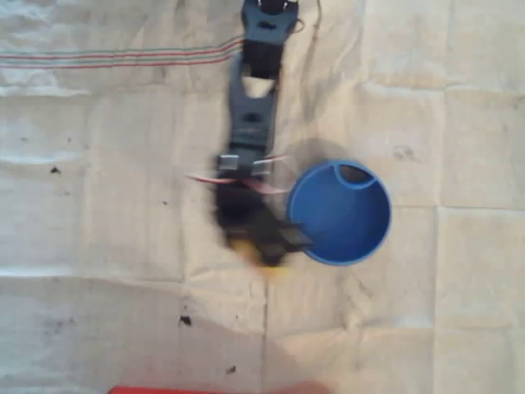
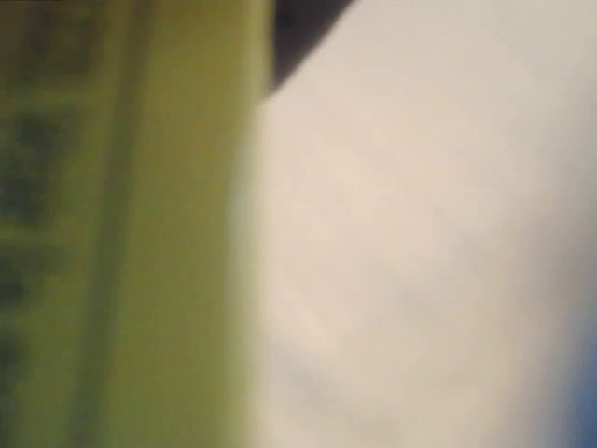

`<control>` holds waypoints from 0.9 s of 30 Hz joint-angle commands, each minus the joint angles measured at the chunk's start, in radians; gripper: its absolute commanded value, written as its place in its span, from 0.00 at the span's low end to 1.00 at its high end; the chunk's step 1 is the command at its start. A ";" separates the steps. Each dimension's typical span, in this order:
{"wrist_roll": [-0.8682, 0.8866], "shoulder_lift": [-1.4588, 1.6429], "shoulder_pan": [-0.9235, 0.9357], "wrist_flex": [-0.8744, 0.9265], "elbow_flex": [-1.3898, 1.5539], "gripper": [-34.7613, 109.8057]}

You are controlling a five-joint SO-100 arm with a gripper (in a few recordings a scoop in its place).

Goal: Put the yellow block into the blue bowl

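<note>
Wrist view: yellow block (image 2: 131,243), long axis vertical, in pincer. Overhead: blue bowl (image 1: 338,212) right of pincer (image 1: 267,246); block gripped.

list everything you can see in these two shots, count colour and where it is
yellow block: 1, yellow with faint ridged marks, fills the left side of the wrist view, blurred; in the overhead view only a yellow patch shows under the gripper, left of the bowl
blue bowl: 1, bright blue, right of centre in the overhead view, small notch at its top rim, nothing seen inside
cloth: 1, off-white, creased, with dark specks, covers the table; red and green stripes at top left
red strip: 1, red, along the bottom edge of the overhead view
arm: 1, dark, reaches down from the top edge
gripper: 1, black, blurred, beside the bowl's left rim
</note>
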 commanded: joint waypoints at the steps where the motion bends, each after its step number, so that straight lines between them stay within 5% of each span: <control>1: -0.021 0.166 -0.118 0.006 -0.061 0.24; 15: -0.009 0.009 -0.225 0.272 -0.075 0.24; 27: -0.011 -0.018 -0.170 0.276 -0.061 0.24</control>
